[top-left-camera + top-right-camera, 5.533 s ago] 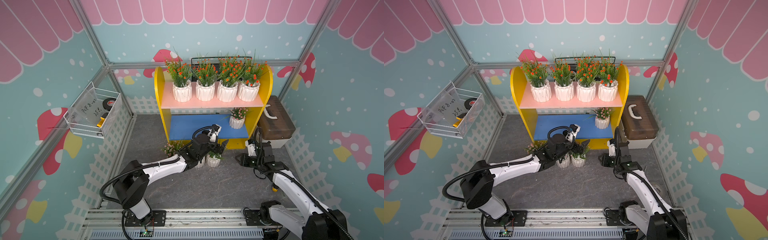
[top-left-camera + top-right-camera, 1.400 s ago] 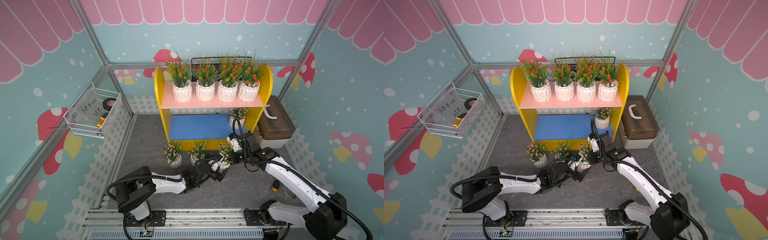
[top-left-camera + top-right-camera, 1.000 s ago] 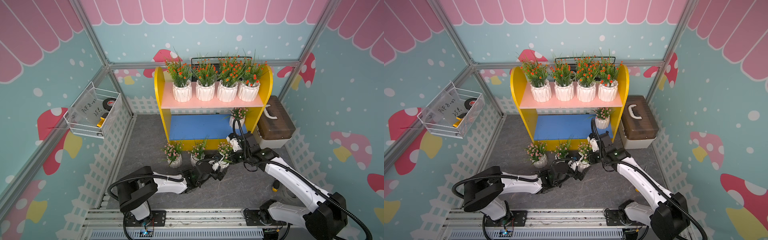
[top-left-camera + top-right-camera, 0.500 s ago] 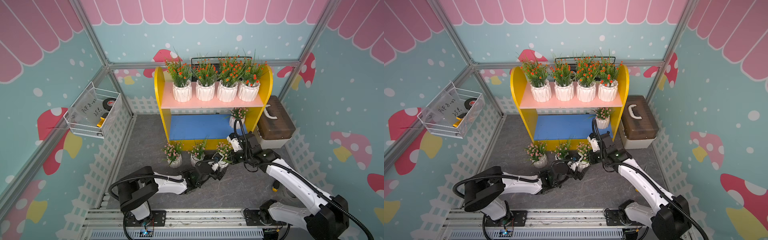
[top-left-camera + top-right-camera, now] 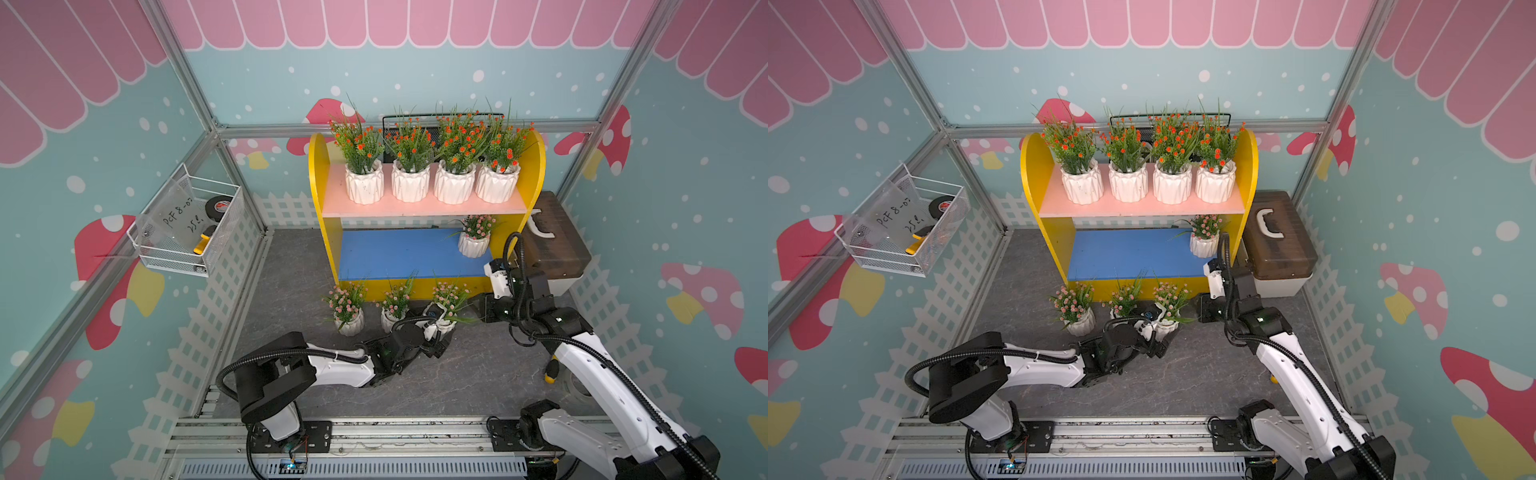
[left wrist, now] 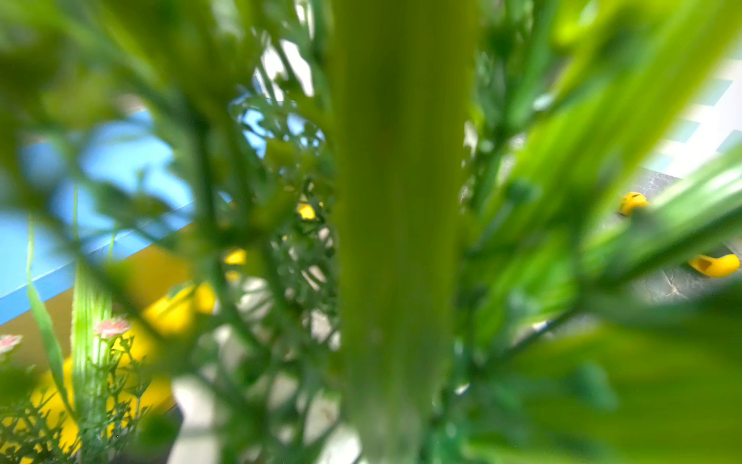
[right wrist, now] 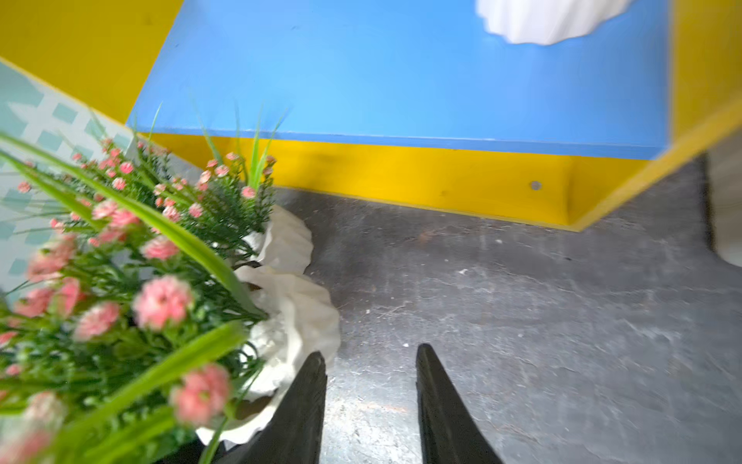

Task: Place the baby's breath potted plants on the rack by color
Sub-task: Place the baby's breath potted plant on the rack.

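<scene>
**A:** Where is the plant we care about?

**B:** The rightmost pink plant (image 5: 447, 296) stands on the bench (image 5: 478, 374), just in front of the rack (image 5: 318, 187) and beside the middle pink plant (image 5: 395, 305). Another pink plant (image 5: 474, 239) is already on the blue lower board (image 5: 399, 253). The four orange plants (image 5: 455, 158) fill the pink upper board (image 5: 415, 208).

**A:** And the pincers?

**B:** The left pincer (image 5: 437, 331) sits at the top of the pot. Leaves fill its wrist view, so I cannot tell if it has closed on the pot. The right pincer (image 7: 369, 395) is partly open and holds nothing. One finger (image 7: 305, 401) is just beside the pot, maybe touching it.

**A:** What could go wrong?

**B:** I think the main risk is two arms crowded at one pot. If the right finger pushes while the left pincer lifts, the pot may tilt or slip. The pot is ribbed, so a weak grip could let it turn.

**A:** Anything further out?

**B:** The long leaves may catch the middle pink plant and pull it over. The pot must also clear the yellow front edge of the rack. Then it must pass under the pink upper board, and the tall sprigs may brush against it. With the left wrist view blocked, aiming would be poor.
</scene>
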You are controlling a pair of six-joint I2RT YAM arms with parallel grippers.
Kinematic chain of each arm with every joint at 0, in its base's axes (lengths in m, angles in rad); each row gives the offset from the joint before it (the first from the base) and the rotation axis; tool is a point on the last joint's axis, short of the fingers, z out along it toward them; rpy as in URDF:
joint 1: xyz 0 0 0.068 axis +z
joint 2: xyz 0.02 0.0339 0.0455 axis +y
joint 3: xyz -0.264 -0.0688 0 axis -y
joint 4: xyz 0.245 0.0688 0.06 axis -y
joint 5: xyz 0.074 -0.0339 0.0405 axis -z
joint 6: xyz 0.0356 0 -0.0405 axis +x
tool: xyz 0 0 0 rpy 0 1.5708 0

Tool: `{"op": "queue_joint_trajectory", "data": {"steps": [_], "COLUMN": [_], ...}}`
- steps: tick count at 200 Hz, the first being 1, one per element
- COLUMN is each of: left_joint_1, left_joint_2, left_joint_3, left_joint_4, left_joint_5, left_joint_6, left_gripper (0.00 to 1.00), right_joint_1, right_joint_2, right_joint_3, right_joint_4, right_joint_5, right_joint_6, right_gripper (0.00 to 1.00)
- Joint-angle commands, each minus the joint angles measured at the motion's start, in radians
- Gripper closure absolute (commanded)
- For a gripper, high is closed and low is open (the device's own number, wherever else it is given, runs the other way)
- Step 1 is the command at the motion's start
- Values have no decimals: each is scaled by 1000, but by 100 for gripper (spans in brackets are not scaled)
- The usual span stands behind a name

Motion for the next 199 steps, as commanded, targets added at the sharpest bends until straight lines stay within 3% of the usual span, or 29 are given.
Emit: {"op": "queue_joint_trajectory", "data": {"steps": [1,87,199], "left_joint_1": [12,86,217], "left_joint_2": [-44,-4,206], "left_joint_3": [81,289,618], "left_joint_4": [9,-132,-228], "left_joint_5": [-21,-29,-10], "left_joint_6": [7,-16,-49], "left_gripper": [22,22,22], "right_joint_1": [-52,-83,-83], "right_joint_2": [-65,-187,-281], "right_joint_3": [-35,-199,-254], "right_joint_4": [-57,-5,-18], "right_joint_5": [28,27,0], "right_joint_6": [-11,56,74], "right_gripper": [62,60,61]}}
